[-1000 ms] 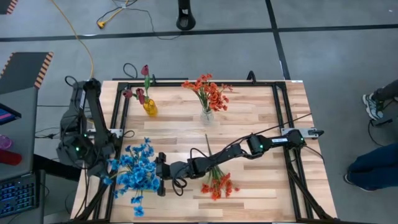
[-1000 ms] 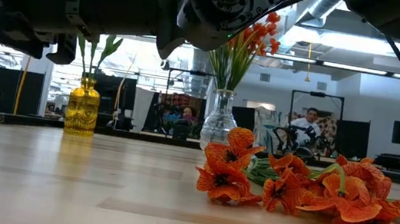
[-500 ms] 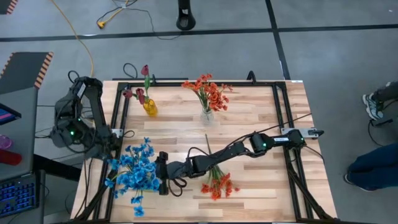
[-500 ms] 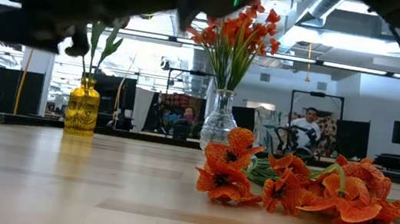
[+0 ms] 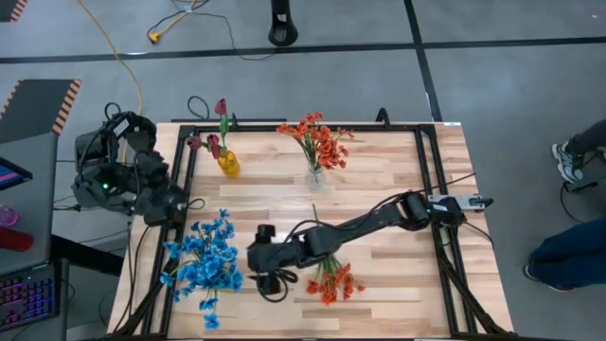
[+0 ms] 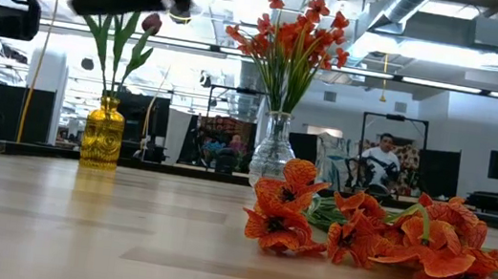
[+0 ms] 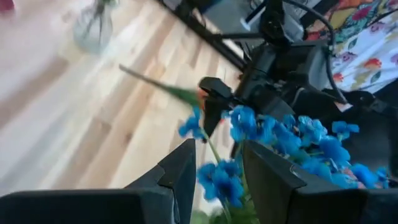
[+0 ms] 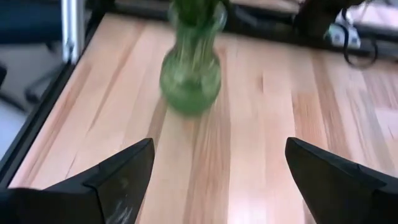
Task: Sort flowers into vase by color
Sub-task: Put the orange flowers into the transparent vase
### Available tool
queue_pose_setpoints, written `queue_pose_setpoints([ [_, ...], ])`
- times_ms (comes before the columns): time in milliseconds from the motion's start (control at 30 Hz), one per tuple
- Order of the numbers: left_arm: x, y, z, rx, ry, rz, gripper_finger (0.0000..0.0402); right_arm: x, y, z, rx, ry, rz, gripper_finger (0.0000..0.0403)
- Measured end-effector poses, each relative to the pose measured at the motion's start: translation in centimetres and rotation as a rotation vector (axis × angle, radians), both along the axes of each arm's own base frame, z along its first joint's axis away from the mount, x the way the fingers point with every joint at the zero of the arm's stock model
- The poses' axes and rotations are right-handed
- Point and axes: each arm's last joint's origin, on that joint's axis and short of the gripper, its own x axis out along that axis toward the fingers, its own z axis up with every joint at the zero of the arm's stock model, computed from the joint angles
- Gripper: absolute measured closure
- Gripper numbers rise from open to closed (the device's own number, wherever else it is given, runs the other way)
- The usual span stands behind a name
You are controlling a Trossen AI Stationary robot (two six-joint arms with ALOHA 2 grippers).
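the left gripper [image 7: 214, 171] is part open and empty near the table's left edge beside the blue flowers [image 5: 204, 260], while the right gripper [image 8: 214, 168] is held wide apart, empty, nearby.

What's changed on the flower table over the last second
The right gripper pulled away from the blue flowers toward the table's middle, jaws wide open, holding nothing. The left arm drew back off the table's left edge; its gripper now looks down on the blue flowers, and no grip shows. Unchanged: the blue flowers, the loose orange flowers, the yellow vase and the clear vase.
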Motion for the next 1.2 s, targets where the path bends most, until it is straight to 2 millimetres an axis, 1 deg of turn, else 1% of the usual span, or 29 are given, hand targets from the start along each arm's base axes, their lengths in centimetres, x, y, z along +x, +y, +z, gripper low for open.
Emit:
queue_pose_setpoints([
  [100, 0.1, 0.1, 0.1, 0.052, -0.047, 0.015, 0.0284, -1.8, -0.1, 1.4, -0.034, 0.1, 0.01, 0.0015],
  [200, 0.1, 0.2, 0.2, 0.092, -0.087, 0.034, 0.0284, -3.7, -0.5, 2.2, -0.102, 0.232, 0.035, 0.0015],
  [333, 0.1, 0.2, 0.2, 0.13, -0.109, 0.036, 0.0284, -5.7, -1.3, 2.2, -0.229, 0.42, 0.108, 0.0015],
  [433, 0.1, 0.2, 0.2, 0.144, -0.111, 0.03, 0.0284, -6.7, -1.8, 1.8, -0.312, 0.541, 0.173, 0.0015],
  [567, 0.1, 0.2, 0.2, 0.149, -0.112, 0.028, 0.0284, -7.6, -2.5, 0.4, -0.441, 0.707, 0.317, 0.0015],
  [667, 0.1, 0.2, 0.2, 0.17, -0.117, 0.021, 0.0284, -8.2, -2.9, -0.8, -0.525, 0.784, 0.445, 0.0015],
  [733, 0.2, 0.2, 0.3, 0.181, -0.126, 0.027, 0.0284, -8.5, -3.1, -1.2, -0.563, 0.815, 0.512, 0.0015],
  [833, 0.2, 0.2, 0.3, 0.183, -0.131, 0.032, 0.0284, -8.7, -3.4, -2.0, -0.592, 0.839, 0.566, 0.0015],
  [1067, 0.2, 0.2, 0.3, 0.184, -0.131, 0.032, 0.0284, -9.9, -3.9, -5.2, -0.648, 0.958, 0.703, 0.003],
  [1200, 0.2, 0.2, 0.3, 0.185, -0.131, 0.032, 0.0284, -10.0, -3.9, -6.6, -0.667, 0.946, 0.742, 0.0044],
])
